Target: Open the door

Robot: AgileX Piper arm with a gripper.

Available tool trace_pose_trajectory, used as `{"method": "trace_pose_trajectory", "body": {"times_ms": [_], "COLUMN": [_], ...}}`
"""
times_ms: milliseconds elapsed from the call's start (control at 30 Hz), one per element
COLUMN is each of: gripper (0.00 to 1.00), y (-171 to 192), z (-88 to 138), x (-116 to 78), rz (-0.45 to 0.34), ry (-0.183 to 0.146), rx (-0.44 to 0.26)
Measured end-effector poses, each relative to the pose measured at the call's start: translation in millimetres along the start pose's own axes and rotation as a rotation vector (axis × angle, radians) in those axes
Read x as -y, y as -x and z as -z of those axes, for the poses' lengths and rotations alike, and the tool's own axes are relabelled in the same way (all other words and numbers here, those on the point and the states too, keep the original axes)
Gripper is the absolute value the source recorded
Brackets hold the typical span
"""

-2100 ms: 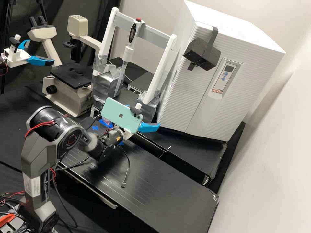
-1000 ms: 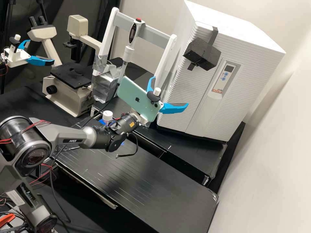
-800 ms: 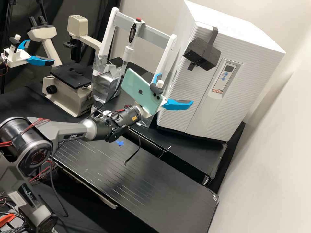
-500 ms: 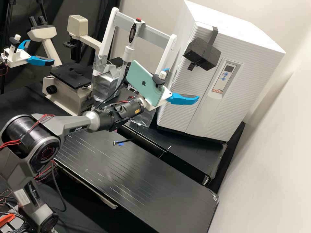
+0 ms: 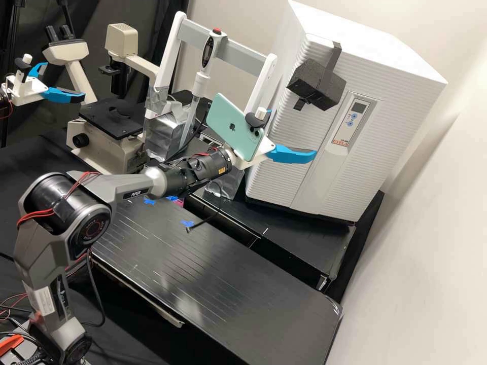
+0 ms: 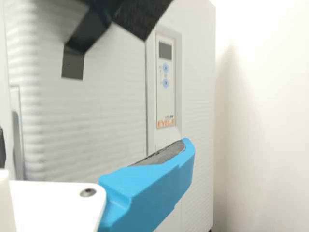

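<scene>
White ribbed cabinet door (image 5: 281, 185): closed, upright at the bench's far side (image 5: 304, 230). White pincer with blue fingers (image 5: 292, 133): spread wide, nothing seen held, below the black rough-faced block (image 5: 314, 83) strapped near the top. Advised: raise level with the block, grip squarely, draw outward gently along an arc.
</scene>
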Motion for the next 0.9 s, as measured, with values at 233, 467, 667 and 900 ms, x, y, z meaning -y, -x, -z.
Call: {"method": "trace_pose_trajectory", "body": {"times_ms": [233,467,667,900], "gripper": [0.00,0.00,0.00,0.00], "y": [-2.3,-4.2,-4.3,-4.3], "z": [-6.7,-9.6,-8.7,-8.0], "x": [-4.1,-3.3,-2.9,-2.4], "rz": [-0.009,-0.002,0.002,0.007], "ry": [0.000,-0.003,0.003,0.011], "rx": [0.019,0.010,0.001,-0.007]}}
